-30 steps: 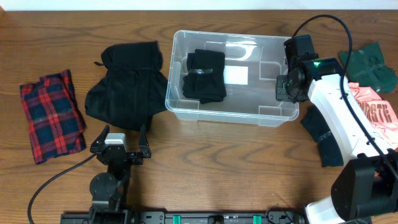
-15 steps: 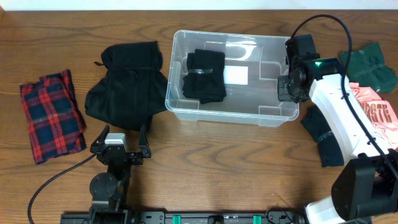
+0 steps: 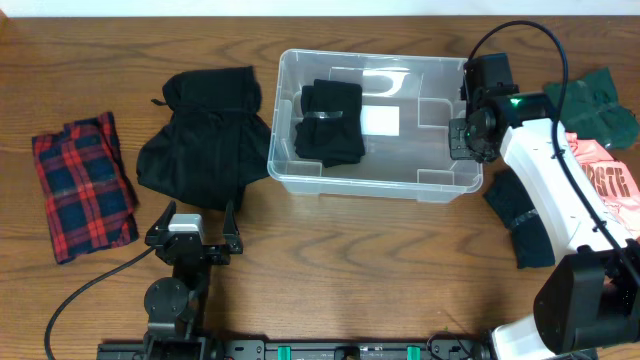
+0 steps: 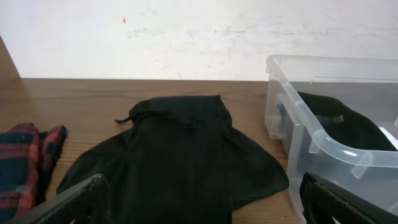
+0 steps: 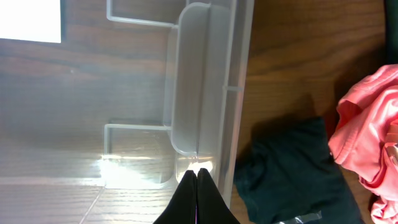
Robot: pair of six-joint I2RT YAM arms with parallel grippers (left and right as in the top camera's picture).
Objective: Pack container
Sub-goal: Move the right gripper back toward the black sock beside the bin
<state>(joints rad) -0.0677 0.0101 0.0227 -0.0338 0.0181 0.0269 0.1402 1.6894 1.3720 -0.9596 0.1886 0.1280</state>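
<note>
The container (image 3: pixel 372 184) is a clear plastic bin at the table's middle back, with a folded black garment (image 3: pixel 329 123) in its left half and a white label (image 3: pixel 379 121) on its base. My right gripper (image 3: pixel 466 138) hangs over the bin's right wall, shut on its rim. In the right wrist view its tips (image 5: pixel 197 172) meet at the moulded ledge and rim (image 5: pixel 205 81). My left gripper (image 3: pixel 193 226) rests near the front edge, open and empty. Its wrist view shows a black garment (image 4: pixel 180 155) between the wide fingers (image 4: pixel 81 198) and the bin's corner (image 4: pixel 309 144) on the right.
A crumpled black garment (image 3: pixel 205 135) lies left of the bin and a red-blue plaid cloth (image 3: pixel 82 185) at far left. Right of the bin lie a dark green garment (image 3: pixel 595 105), a pink one (image 3: pixel 603 176) and a dark folded piece (image 3: pixel 520 222).
My right gripper has drifted slightly right and toward the back at the bin's right wall. The left arm and the clothes have not moved.
</note>
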